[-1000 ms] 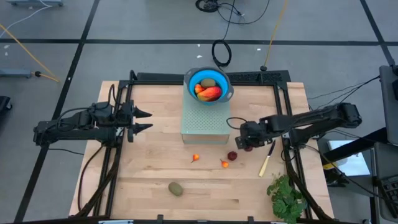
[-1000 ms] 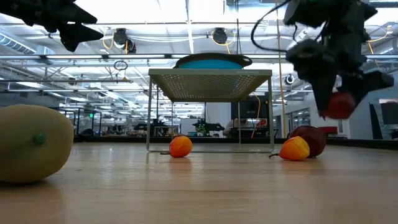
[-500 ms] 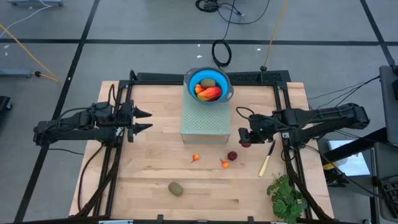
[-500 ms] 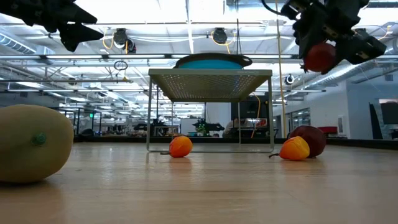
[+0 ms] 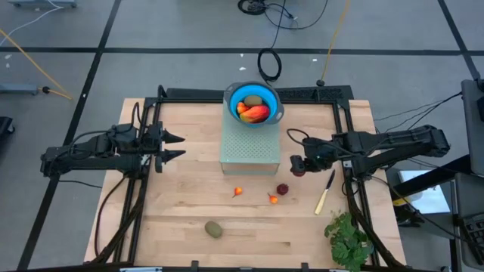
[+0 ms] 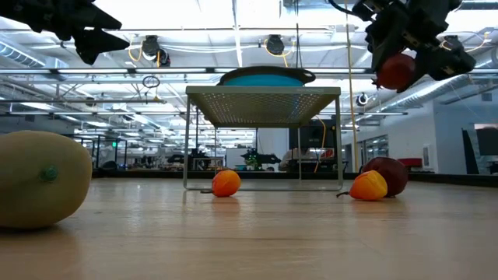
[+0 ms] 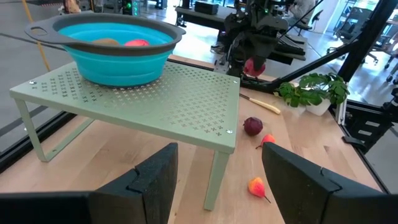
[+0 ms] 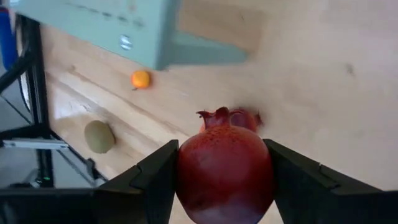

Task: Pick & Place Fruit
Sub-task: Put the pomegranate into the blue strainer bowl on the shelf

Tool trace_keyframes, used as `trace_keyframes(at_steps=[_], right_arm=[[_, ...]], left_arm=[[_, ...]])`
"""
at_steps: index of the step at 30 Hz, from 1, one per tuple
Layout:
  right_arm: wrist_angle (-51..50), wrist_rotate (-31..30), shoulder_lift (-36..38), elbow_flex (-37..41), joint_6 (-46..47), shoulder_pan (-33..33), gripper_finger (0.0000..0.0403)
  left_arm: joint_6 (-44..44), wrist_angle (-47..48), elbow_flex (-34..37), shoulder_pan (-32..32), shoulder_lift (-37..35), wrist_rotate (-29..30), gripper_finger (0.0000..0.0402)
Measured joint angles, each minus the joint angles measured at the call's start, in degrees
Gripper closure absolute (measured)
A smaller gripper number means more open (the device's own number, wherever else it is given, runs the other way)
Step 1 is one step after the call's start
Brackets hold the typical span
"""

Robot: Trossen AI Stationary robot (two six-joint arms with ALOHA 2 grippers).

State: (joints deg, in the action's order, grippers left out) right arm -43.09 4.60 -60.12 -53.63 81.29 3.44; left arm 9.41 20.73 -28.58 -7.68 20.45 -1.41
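My right gripper [image 5: 299,167] is shut on a dark red round fruit [image 8: 225,171] and holds it in the air just right of the green rack [image 5: 249,143]. It also shows in the low view [image 6: 397,70]. A blue bowl [image 5: 253,102] on the rack holds an orange-red oblong and a greenish oval. A second dark red fruit [image 5: 282,189], two tiny orange-red pieces [image 5: 238,191] [image 5: 273,198] and a brownish-green oval [image 5: 214,228] lie on the table. My left gripper [image 5: 175,146] waits open left of the rack, touching nothing. My right gripper pinches the dark red fruit by its two opposite sides [image 8: 186,168] between its two fingers. The fingers slant down from the table's right side. The fruit's small crown [image 8: 227,115] points away from the wrist. The fruit is lifted clear of the table.
A yellow-handled knife [image 5: 325,193] lies right of the fruits, and a leafy green bunch [image 5: 348,238] sits at the near right corner. Black frame rails run along the table's left and right sides. Bare wood lies between the rack and the near edge.
My right gripper has risen with the dark red fruit, from just above the table to about the rack top's height. It has tipped less steeply downward, and is still moving. The fruit stays pinched and clear of the table.
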Motion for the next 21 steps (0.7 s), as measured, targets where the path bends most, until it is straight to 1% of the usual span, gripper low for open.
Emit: trace_keyframes(at_steps=[6, 11, 15, 21], right_arm=[[6.5, -4.4, 0.0, 0.0, -15.4, 0.0, 0.0191], [12.4, -4.6, 0.0, 0.0, -28.2, 0.0, 0.0190], [16.7, -4.5, 0.0, 0.0, -35.0, 0.0, 0.0189], [24.1, -4.4, 0.0, 0.0, -42.6, 0.0, 0.0189]], left_arm=[[0.1, 0.0, 0.0, 0.0, 0.0, 0.0, 0.0167], [0.4, 0.0, 0.0, 0.0, 0.0, 0.0, 0.0167], [0.4, 0.0, 0.0, 0.0, 0.0, 0.0, 0.0167], [0.4, 0.0, 0.0, 0.0, 0.0, 0.0, 0.0167]])
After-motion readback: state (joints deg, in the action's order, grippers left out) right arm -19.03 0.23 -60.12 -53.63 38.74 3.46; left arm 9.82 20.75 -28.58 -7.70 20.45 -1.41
